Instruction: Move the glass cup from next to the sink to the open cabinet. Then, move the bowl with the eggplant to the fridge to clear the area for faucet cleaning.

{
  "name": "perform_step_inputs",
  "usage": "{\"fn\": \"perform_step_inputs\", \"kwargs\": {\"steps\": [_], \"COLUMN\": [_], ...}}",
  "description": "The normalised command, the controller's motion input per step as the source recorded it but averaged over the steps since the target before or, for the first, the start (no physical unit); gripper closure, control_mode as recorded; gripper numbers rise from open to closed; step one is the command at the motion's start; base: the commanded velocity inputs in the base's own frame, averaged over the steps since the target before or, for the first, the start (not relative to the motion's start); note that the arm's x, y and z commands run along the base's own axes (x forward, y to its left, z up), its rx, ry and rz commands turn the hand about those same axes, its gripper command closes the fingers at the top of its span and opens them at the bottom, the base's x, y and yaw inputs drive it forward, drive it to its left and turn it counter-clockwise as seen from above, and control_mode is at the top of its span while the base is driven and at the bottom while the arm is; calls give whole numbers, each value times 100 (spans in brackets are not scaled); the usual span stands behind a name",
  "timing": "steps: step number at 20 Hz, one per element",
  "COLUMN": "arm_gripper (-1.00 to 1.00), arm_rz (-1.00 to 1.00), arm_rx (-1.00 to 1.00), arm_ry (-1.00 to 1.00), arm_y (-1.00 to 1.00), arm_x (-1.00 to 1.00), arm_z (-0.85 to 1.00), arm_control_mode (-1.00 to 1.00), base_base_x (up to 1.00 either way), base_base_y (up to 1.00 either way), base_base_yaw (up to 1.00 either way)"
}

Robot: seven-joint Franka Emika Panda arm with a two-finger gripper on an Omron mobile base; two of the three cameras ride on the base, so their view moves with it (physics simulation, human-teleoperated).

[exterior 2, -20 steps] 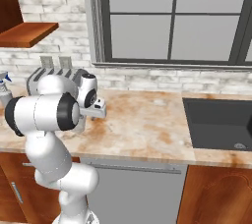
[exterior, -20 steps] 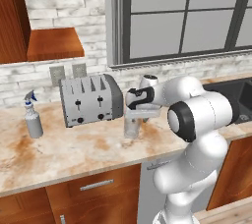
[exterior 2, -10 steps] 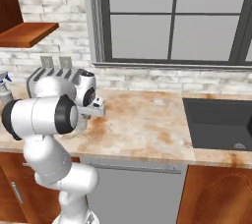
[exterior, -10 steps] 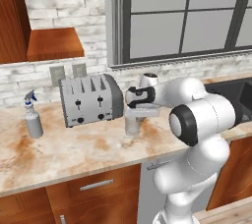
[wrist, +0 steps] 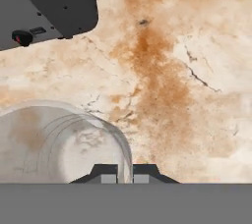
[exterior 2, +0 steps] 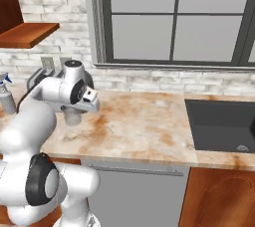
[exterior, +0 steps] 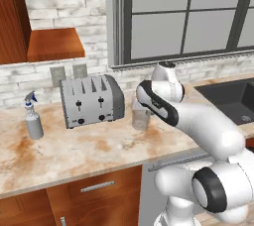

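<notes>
Above the marble counter (exterior: 99,150), I have the gripper (wrist: 124,173) closed down on the rim of the glass cup (exterior: 140,114), one finger inside the wall and one outside, with barely a gap between the tips. In the hand view the cup (wrist: 64,142) sits below the hand, its round translucent mouth facing the camera and the veined stone visible through its base.

The cup is held upright above the counter, just beside the right end of the toaster (exterior: 92,101) and toward the back edge, under the window (exterior: 183,17). From the right base view the same tumbler (exterior 2: 72,116) peeks out beneath the wrist, with the arm bent over it from the front edge of the counter.

The black sink (exterior: 230,98) lies well apart, set into the right end of the counter; its basin (exterior 2: 224,124) shows a round steel drain near the front right corner. A grey spray bottle (exterior: 32,119) stands near the left end of the counter, on the far side of the toaster from the cup. The reddish-brown cabinet shelf (exterior: 54,44) hangs on the brick wall above the left part of the counter, above the toaster and bottle, with two wall outlets (exterior: 68,73) just under it.
</notes>
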Motion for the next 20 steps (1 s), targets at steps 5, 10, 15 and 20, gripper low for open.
{"fn": "perform_step_inputs", "kwargs": {"steps": [5,10,15,20], "arm_gripper": [100,100,100,100], "arm_rz": [-13,0,0,0], "arm_rx": [0,0,0,0], "arm_ry": [-7,0,0,0], "arm_y": [0,0,0,0], "arm_x": [-39,0,0,0], "arm_z": [40,0,0,0], "arm_control_mode": [100,100,100,100], "base_base_x": [-60,-71,-14,8], "base_base_y": [-2,0,0,-6], "base_base_yaw": [-35,-80,-97,-99]}}
